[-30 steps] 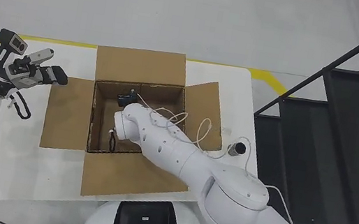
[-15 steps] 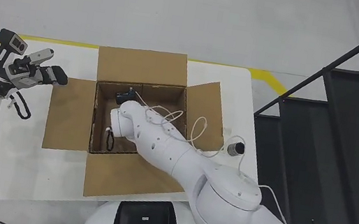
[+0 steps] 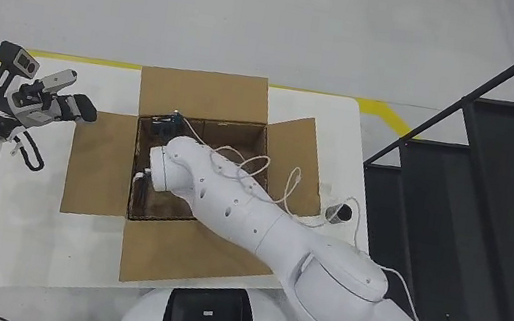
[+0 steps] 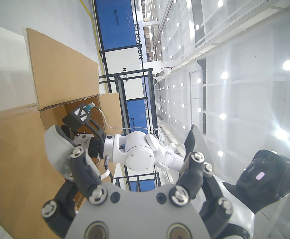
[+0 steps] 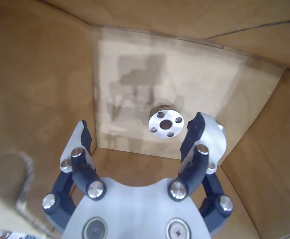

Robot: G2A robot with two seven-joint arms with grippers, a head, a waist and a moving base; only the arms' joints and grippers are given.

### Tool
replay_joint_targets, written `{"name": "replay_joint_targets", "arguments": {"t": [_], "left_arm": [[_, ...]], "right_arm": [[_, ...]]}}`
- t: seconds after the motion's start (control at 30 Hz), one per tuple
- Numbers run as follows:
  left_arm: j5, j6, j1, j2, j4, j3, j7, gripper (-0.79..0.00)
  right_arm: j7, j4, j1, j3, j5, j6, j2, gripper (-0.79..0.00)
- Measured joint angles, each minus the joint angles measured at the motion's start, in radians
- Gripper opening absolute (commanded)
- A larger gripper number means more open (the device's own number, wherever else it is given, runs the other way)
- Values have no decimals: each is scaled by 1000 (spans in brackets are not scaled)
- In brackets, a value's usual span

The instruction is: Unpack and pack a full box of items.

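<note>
1. R gripper (image 5: 138, 125) has slid toward far-left corner of box (image 3: 203, 97), flaps open.
2. L gripper (image 3: 82, 95): over left side of table (image 3: 22, 235), fingers apart.
3. R gripper: inside box, fingers apart; metal disc (image 5: 165, 125) lies flat on box floor, seen between them.

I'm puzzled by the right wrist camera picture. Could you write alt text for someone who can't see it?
An open pincer hangs inside a cardboard box, its two fingers spread above a small round metal disc on the box floor. The disc has a centre hole ringed by four smaller holes, and nothing grips it.
</note>
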Motion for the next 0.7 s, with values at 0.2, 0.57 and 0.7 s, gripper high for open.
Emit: {"name": "replay_joint_targets", "arguments": {"t": [0.2, 0.57, 0.7], "left_arm": [[0, 0, 0, 0, 0, 0, 0, 0], [0, 0, 0, 0, 0, 0, 0, 0], [0, 0, 0, 0, 0, 0, 0, 0]], "right_arm": [[186, -448, -181, 176, -206, 18, 162, 0], [505, -1230, -678, 634, -330, -300, 344, 0], [474, -1345, -787, 810, -202, -382, 364, 0]]}}
